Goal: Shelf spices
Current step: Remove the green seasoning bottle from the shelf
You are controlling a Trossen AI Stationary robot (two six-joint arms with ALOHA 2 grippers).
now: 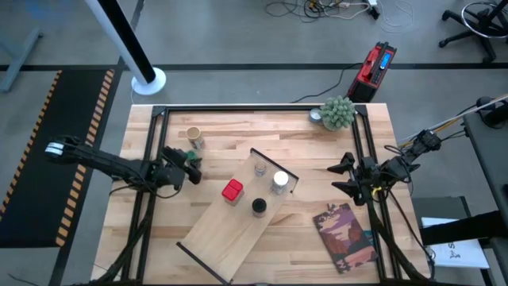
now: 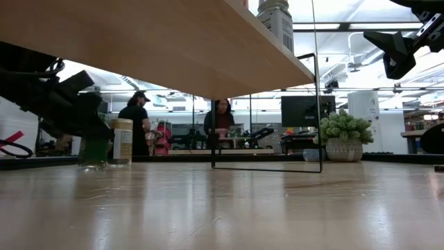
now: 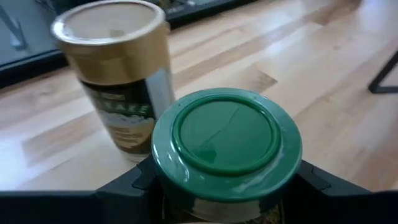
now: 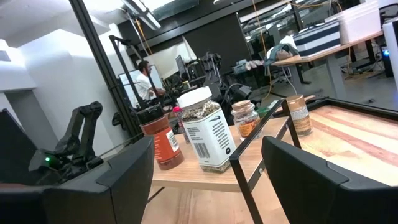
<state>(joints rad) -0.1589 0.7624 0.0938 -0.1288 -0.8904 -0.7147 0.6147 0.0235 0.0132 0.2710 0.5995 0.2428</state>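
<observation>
Left gripper (image 3: 224, 186) clamping green-topped jar (image 3: 225, 140) (right gripper (image 1: 343, 176) agape)

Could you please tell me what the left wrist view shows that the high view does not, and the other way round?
Only the left wrist view shows close up the left end effector closed around the round green-lidded spice jar, and the label of the tan-lidded jar beside it. Only the high view shows the long pale plywood shelf carrying four jars, the fuzzy green potted plant, the reddish-brown book and the open right end effector. Both show the butcher-block tabletop.
</observation>
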